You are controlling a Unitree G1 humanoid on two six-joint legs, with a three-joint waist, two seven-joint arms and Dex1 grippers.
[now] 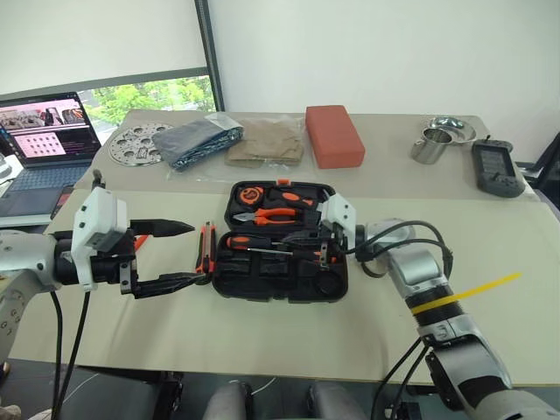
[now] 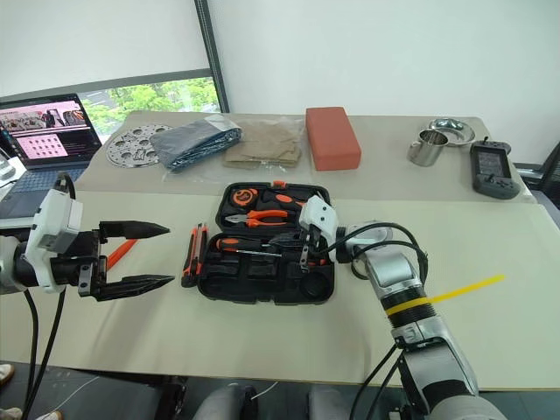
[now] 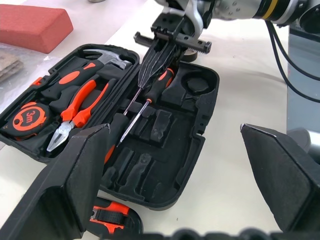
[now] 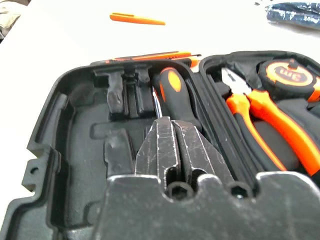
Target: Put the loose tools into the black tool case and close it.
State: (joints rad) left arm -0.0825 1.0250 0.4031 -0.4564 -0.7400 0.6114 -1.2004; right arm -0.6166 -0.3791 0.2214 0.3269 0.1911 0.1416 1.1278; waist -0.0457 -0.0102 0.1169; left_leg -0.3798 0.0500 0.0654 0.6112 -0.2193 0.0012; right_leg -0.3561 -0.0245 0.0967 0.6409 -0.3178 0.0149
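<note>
- My right pincer (image 3: 160, 62) was shut over the open black tool case (image 1: 337, 284), tips down on 1 screwdriver (image 3: 152, 92) in its slot; I judged I was seating it.
- My left pincer (image 1: 179, 254) gaped wide and empty.
- Next called for the utility knife (image 1: 206, 249) beside the case, then the slim orange tool (image 4: 137, 19).

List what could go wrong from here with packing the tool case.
1. The right claw is shut over the screwdrivers in the open tool case; pulling away could drag one out of its slot.
2. The utility knife lies against the case's edge, so a grasp may bump the case.
3. The slim orange tool lies apart and could be forgotten.
</note>
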